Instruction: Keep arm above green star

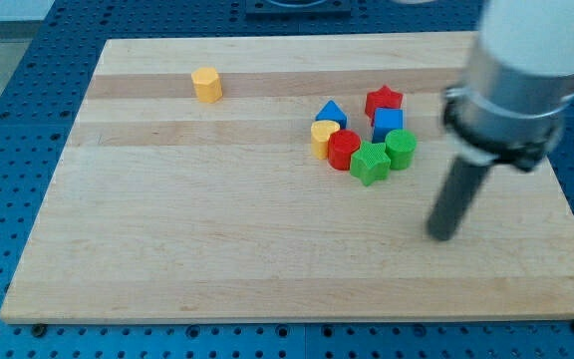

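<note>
Wooden desk (167, 249) carries a cluster of blocks; my tip (442, 235), a bare rod holding nothing, is moving at the view's right and bottom of the green star (370, 163), near but apart.

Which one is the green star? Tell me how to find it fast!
Look at the wooden board and find the bunch of blocks right of its middle. The green star sits at the bunch's bottom edge, between a red block and a green block. Only it is green with points; my tip is to its lower right, not touching.
</note>
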Robot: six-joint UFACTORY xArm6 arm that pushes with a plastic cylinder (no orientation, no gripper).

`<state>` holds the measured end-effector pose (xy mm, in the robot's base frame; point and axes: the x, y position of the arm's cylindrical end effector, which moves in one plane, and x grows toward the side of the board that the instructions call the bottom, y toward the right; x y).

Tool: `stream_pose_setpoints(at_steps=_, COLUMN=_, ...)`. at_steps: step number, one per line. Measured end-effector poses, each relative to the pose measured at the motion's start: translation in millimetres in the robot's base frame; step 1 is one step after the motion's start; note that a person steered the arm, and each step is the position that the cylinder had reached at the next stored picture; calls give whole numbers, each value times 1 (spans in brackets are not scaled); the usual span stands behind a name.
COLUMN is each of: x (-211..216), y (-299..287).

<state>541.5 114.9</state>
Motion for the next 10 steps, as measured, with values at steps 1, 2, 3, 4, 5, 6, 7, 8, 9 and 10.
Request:
stream_pose_setpoints(at_steps=1, x=-16, y=-111)
stream_pose_setpoints(at_steps=2, x=-72, y=-172)
stream_pose_setpoints(at_steps=3, x=-155, y=-171)
stream_pose_setpoints(at_steps=4, x=-229, y=-156)
stream_pose_setpoints(at_steps=5, x=-266, y=-124)
stream_pose_setpoints(at_steps=6, x=-265, y=-95)
stream_pose_setpoints(at_steps=7, x=-245, y=-88)
stream_pose_setpoints(at_steps=8, x=-235, y=-77)
stream_pose_setpoints(at_steps=9, x=-228, y=-67)
stream_pose_setpoints(at_steps=10, x=-213, y=-65)
